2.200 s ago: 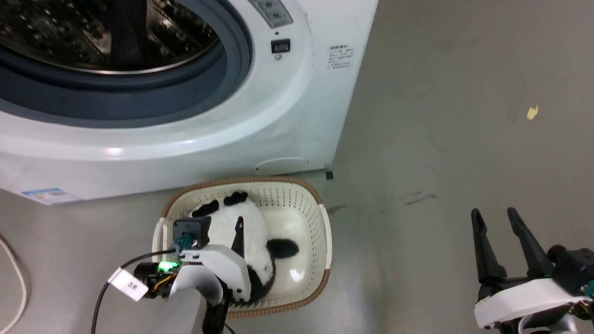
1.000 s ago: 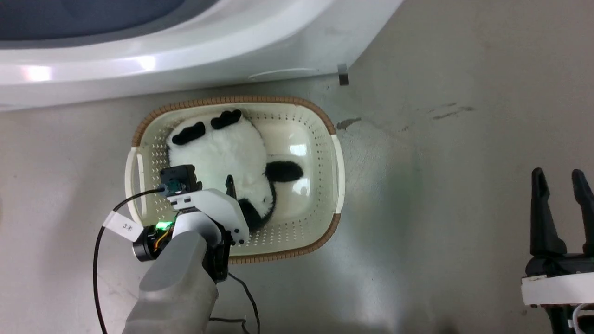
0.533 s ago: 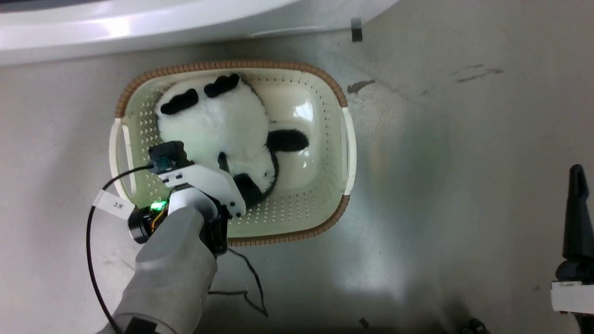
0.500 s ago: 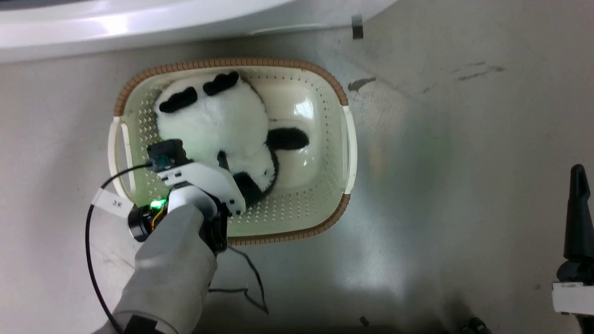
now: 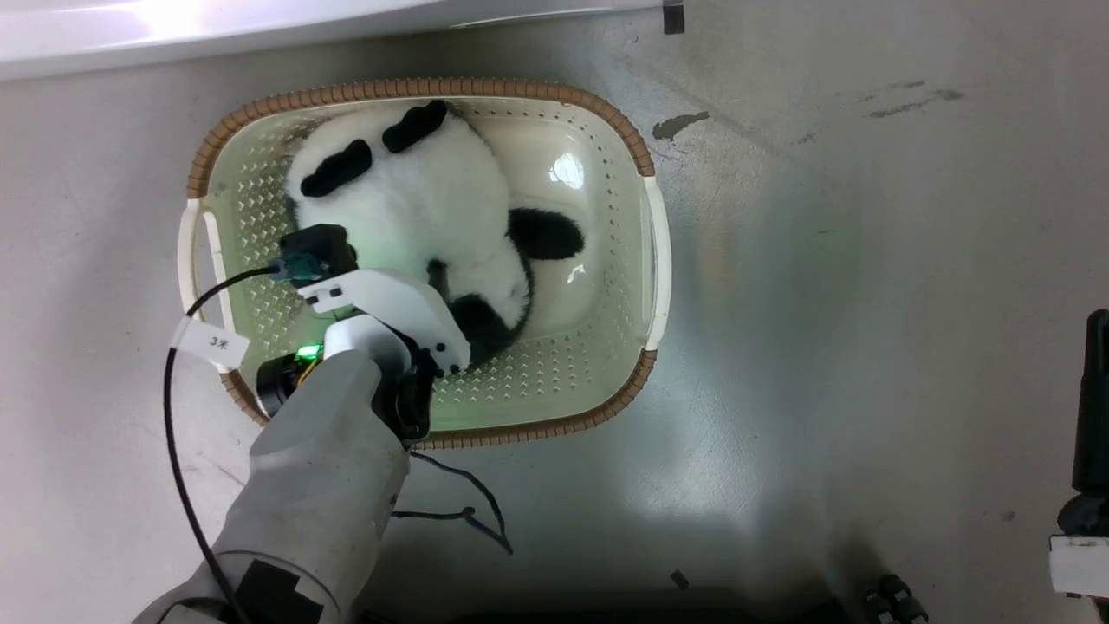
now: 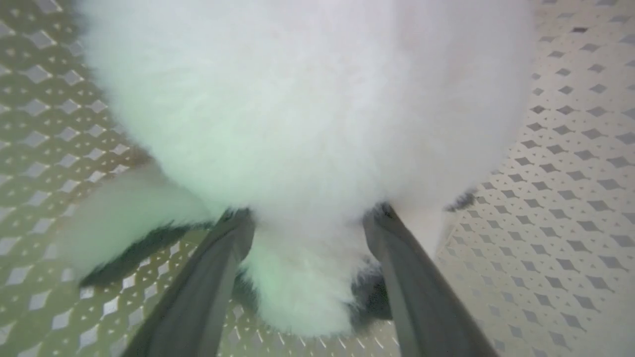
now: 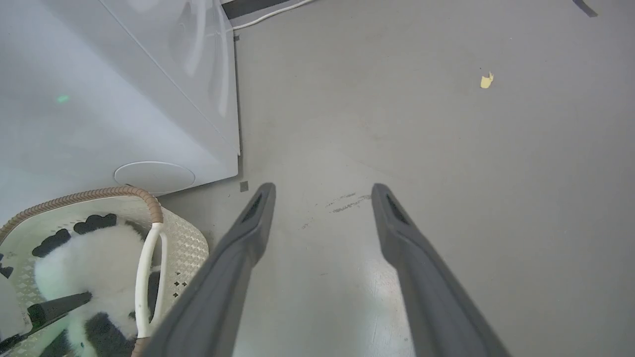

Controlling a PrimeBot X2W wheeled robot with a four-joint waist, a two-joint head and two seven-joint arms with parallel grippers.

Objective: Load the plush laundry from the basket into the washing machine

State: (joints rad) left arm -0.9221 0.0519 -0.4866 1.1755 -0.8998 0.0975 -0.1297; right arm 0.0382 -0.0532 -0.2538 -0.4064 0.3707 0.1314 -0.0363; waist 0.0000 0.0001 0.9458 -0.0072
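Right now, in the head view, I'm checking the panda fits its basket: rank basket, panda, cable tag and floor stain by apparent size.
1. basket, largest.
2. panda, clearly smaller.
3. cable tag and floor stain: both small and alike; the tag sits nearer the camera, so I won't rank them.

— What stands on the grey floor (image 5: 866,303)?
— The basket (image 5: 416,87), beneath the left gripper (image 6: 310,214), with the washing machine (image 7: 99,99) just beyond it.
— And near the right gripper (image 7: 322,191)?
— Dark scuffs (image 7: 347,202) just ahead of its fingertips; a yellow scrap (image 7: 486,80) far ahead, rightward.
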